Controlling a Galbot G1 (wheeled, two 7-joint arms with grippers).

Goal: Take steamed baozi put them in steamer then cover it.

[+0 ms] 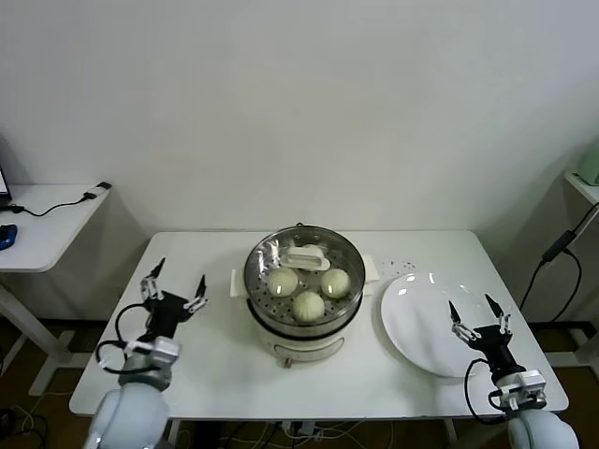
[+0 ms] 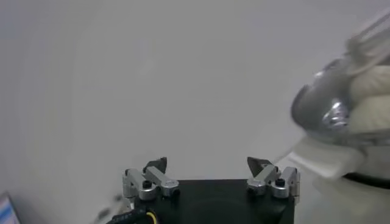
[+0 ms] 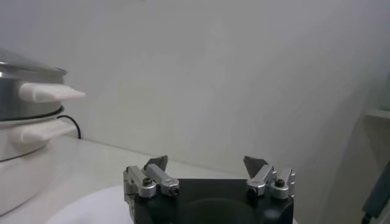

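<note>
With the cover point(image 1: 305, 265) seated on the steamer point(image 1: 301, 323) over the baozi point(image 1: 308, 305), both spread, empty grippers, left point(image 1: 174, 284) and right point(image 1: 477, 312), flank the steamer; careless retraction could nudge the cover.

You're in a lab-like test room: plain white wall point(image 1: 299, 103), white rectangular table point(image 1: 215, 374), side desk with cables point(image 1: 47, 210).
</note>
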